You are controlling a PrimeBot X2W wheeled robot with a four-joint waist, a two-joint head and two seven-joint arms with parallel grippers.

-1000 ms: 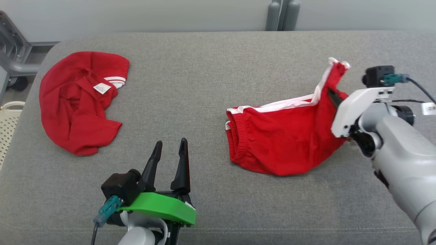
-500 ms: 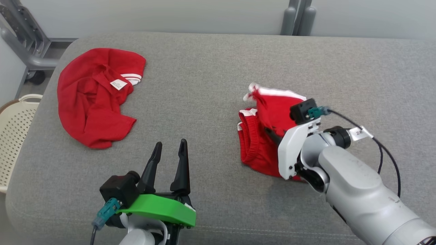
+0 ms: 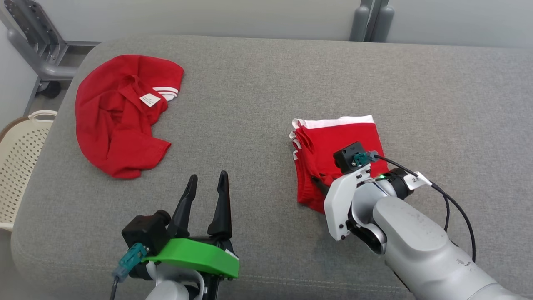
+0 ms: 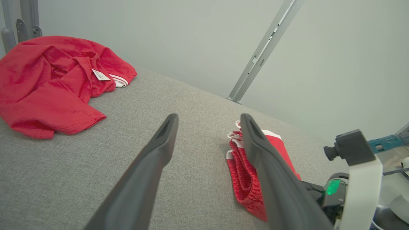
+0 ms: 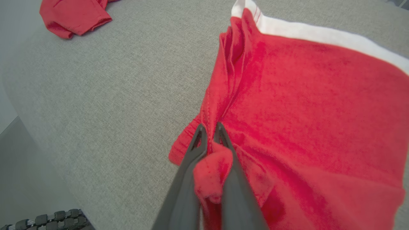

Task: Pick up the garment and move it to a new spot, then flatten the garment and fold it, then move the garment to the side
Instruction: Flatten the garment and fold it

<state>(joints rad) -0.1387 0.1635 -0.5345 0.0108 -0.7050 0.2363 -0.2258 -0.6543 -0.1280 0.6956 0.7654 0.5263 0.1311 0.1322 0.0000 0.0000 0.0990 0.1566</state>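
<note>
Far-left corner of the grey padded surface (image 3: 258,83): crumpled red shirt (image 3: 123,116), white label up, white-striped cuff; soft knit, no fixed shape; off the left edge, a cream perforated basket (image 3: 18,166).

Near edge, left of centre: left gripper (image 3: 208,175) on a green bracket; two long dark tapered fingers spread wide, nothing between them; shirt and shorts both well apart from it.

Right of centre: the garment, red shorts (image 3: 333,137), folded into a rough rectangle lying flat on the surface; white band (image 3: 337,122) along the far edge; gathered elastic waistband (image 3: 297,146) stacked in layers at the left edge; same soft red knit as the shirt.

At the near-left corner of the shorts: right gripper (image 5: 210,126), white bracket, arm coming in from the near-right; jaws narrow, pinched on a small bunched fold of the red fabric, which bulges up between the fingers in the right wrist view; fingertips down on the cloth just beside the waistband edge.

Surface itself: coarse grey woven upholstery, rounded corners, stitched seam along the near edge.
</note>
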